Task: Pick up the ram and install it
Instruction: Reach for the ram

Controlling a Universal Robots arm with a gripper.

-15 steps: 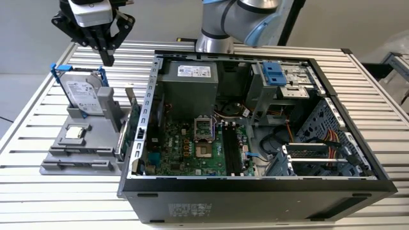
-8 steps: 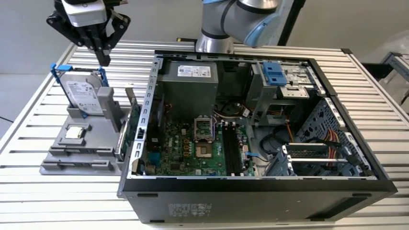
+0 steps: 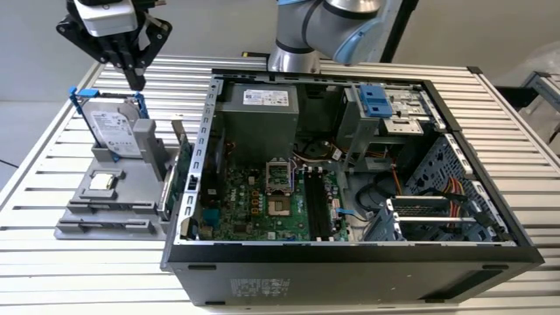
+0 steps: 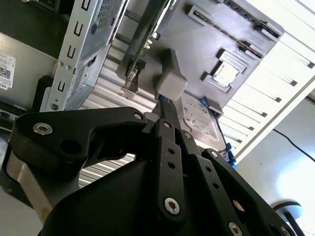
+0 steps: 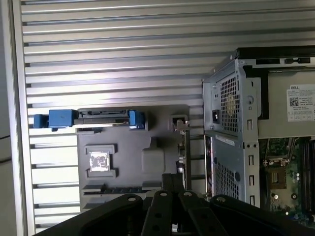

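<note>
- Surface: slatted metal table [image 3: 52,262], pale wall behind.
- Exterior view: one open computer case [image 3: 350,252] lies on its side, board facing up. I judge this lets parts drop in from above. The long black memory slots [image 3: 319,203] look bare; I can't count them for certain.
- Same view, to the case's left as seen here: one grey fixture [image 3: 88,230] carries one hard drive [image 3: 114,128] upright, one processor chip [image 3: 105,182] flat, and one ram [image 3: 170,184] on edge. The ram sits along the front of the fixture. Standing parts probably give the fingers a top edge to pinch.
- One gripper [image 3: 136,80] hangs tips-down above the drive's top edge, apart from the ram. Its fingers are pressed together and hold nothing.
- Second wrist view: the gripper [image 4: 165,110] is narrow and empty. Past it sit the drive [image 4: 199,118] and a grey post [image 4: 171,83]. The ram [image 4: 142,39] shows as a thin dark strip at the fixture's far end.
- First wrist view: looking down, the ram [image 5: 185,152] is a thin line below the chip, not yet lifted. One drive [image 5: 103,117] with two blue rail ends, one chip [image 5: 98,161].
</note>
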